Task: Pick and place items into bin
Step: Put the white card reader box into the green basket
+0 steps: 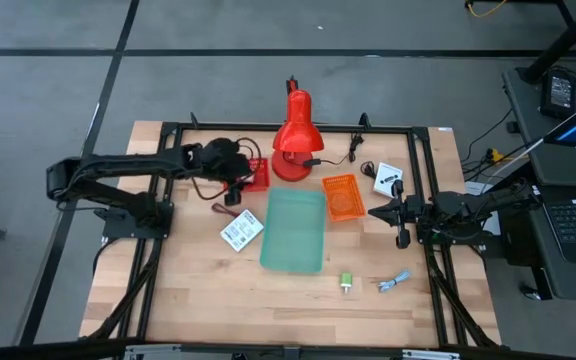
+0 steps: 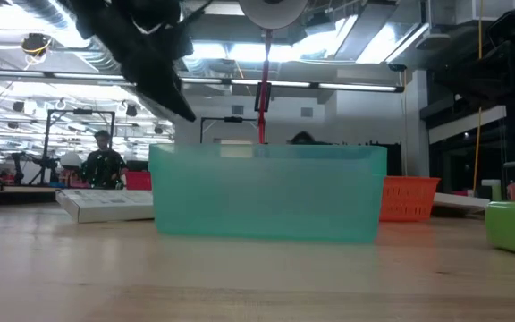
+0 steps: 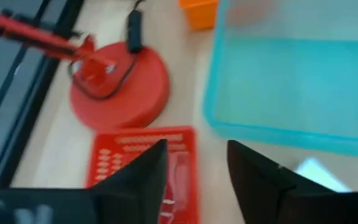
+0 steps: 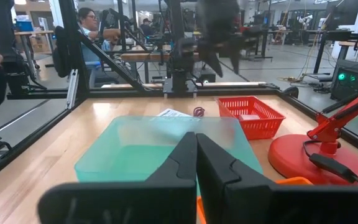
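We count one teal bin (image 1: 294, 232) at table centre, two small baskets, red (image 1: 255, 174) at its 10 o'clock and orange (image 1: 342, 196) at 2, and one red lamp (image 1: 294, 140) at 12. Loose items: one white card (image 1: 240, 232) touching the bin's 9 o'clock edge, one green block (image 1: 347, 282) and one blue-white bundled cable at 5 with bare wood around. Our left gripper (image 3: 194, 180) hovers over the red basket, fingers parted, holding nothing; right gripper (image 1: 373, 212) waits by the orange basket, fingers pressed together, empty
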You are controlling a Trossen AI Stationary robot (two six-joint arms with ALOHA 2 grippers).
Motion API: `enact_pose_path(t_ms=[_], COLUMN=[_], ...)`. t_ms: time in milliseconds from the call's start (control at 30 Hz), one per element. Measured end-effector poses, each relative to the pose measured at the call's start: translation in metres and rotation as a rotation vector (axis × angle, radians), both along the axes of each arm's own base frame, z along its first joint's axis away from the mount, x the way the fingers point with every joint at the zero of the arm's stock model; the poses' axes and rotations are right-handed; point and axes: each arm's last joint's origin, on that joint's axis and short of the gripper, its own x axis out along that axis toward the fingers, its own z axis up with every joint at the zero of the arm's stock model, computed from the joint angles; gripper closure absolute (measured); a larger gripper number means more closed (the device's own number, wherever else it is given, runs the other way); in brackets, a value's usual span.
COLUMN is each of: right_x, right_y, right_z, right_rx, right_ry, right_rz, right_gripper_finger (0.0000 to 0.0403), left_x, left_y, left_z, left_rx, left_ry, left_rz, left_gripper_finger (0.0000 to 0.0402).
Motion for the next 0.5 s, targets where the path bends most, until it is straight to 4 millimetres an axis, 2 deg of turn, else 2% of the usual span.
enact_pose_path(t_ms=[100,333,500], right_x=[0.000,0.000,0.000], right_y=[0.000,0.000,0.000], right_z=[0.000,0.000,0.000], right_rx=[0.000,-0.001,0.000], right_ry=[0.000,0.001,0.002], right_rz=[0.000,0.017,0.016], right_gripper_finger=[0.0402,0.0402,0.0402], left_x=[-0.001,-0.022,-0.037], left_y=[-0.011,-0.040,-0.060], left_z=[0.000,-0.018,-0.023], left_rx=[-0.017,-0.065,-0.112], left_ry=[-0.026,-0.172,-0.324], left_rz=[-0.025,-0.066,-0.153], left_gripper_finger=[0.0294,0.0387,0.0398])
